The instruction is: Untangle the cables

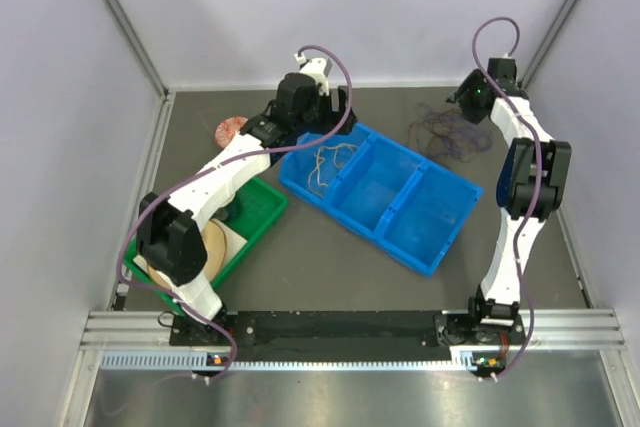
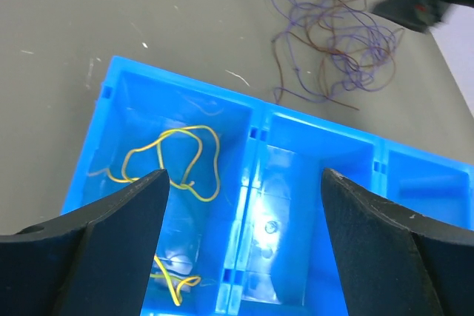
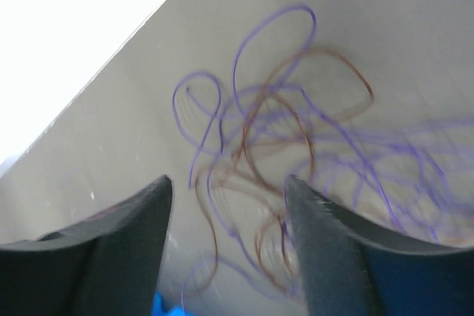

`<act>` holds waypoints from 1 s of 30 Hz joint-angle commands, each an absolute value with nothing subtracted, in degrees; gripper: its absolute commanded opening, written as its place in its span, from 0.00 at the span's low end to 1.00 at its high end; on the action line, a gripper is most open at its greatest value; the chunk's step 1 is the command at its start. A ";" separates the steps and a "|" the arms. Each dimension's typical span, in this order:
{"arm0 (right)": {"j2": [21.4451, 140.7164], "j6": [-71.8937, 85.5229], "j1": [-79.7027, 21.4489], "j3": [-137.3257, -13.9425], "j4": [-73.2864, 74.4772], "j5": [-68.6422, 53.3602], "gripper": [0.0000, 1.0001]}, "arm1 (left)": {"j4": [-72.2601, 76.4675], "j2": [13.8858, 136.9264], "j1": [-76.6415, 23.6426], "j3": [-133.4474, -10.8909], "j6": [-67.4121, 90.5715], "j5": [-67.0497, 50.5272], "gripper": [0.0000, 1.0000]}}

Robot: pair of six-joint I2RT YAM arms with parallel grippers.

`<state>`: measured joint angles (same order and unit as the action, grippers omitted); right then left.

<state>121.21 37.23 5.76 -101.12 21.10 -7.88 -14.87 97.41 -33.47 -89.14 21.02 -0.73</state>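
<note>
Done: yellow cable (image 2: 174, 160) lying in blue bin (image 2: 185, 83).
Pending: purple-brown tangle (image 2: 333, 42) still awaiting separating.
Left end effector (image 2: 244, 183): hanging released.
Right end effector (image 3: 228, 183): hanging released.

Two arms are sharing the table, the left arm (image 1: 230, 162) and the right arm (image 1: 520, 197). Each is carrying one gripper, so two are showing: the left gripper (image 2: 244, 183) and the right gripper (image 3: 229, 183), each with two fingers.

One blue bin (image 1: 375, 187) is lying in the middle, divided into three compartments. Two cable pieces are lying in its left compartment: one yellow loop (image 2: 181, 131) and one shorter yellow curl (image 2: 174, 286).

One tangle (image 1: 450, 134) is lying far right, with purple and brown strands crossing too thickly for counting.

One green tray (image 1: 260, 207) is sitting near left, holding one cream disc (image 1: 225, 245). One reddish coil (image 1: 231, 130) is lying far left.
</note>
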 commanded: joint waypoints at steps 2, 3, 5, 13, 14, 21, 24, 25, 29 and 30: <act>129.72 41.39 5.27 -111.95 21.89 -10.37 0.48 | -12.39 97.82 -34.01 -90.35 22.32 -3.16 0.88; 130.42 41.57 5.10 -112.67 21.97 -10.28 0.39 | -12.57 97.82 -34.10 -90.18 22.24 -3.16 0.88; 132.27 41.57 4.92 -115.03 22.06 -9.58 0.27 | -12.66 97.65 -34.10 -90.00 22.41 -3.08 0.88; 128.16 41.75 5.01 -112.07 22.07 -10.02 0.00 | -12.39 97.12 -34.10 -88.77 22.24 -1.93 0.88; 124.49 41.75 4.92 -109.62 21.19 -10.28 0.00 | -12.48 97.29 -34.01 -89.03 22.24 -2.02 0.88; 107.96 43.94 5.01 -106.60 15.38 -15.72 0.00 | -12.66 99.40 -34.01 -91.67 22.24 -3.43 0.88; 103.12 44.56 5.01 -111.08 14.42 -17.31 0.00 | -12.75 99.67 -34.01 -92.02 22.15 -3.34 0.88; 101.96 44.47 5.01 -112.31 14.33 -17.31 0.00 | -12.57 99.58 -34.10 -92.02 22.24 -3.08 0.88; 98.27 43.42 4.92 -119.60 14.33 -16.35 0.00 | -11.69 98.71 -34.01 -91.50 22.41 -2.64 0.88; 97.83 43.33 5.01 -120.58 14.33 -16.43 0.00 | -11.43 98.53 -34.01 -91.41 22.41 -2.64 0.88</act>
<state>103.11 43.64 5.34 -114.21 17.85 -15.38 -14.85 99.68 -33.87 -89.62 22.37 -2.55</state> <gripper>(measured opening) 0.012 0.878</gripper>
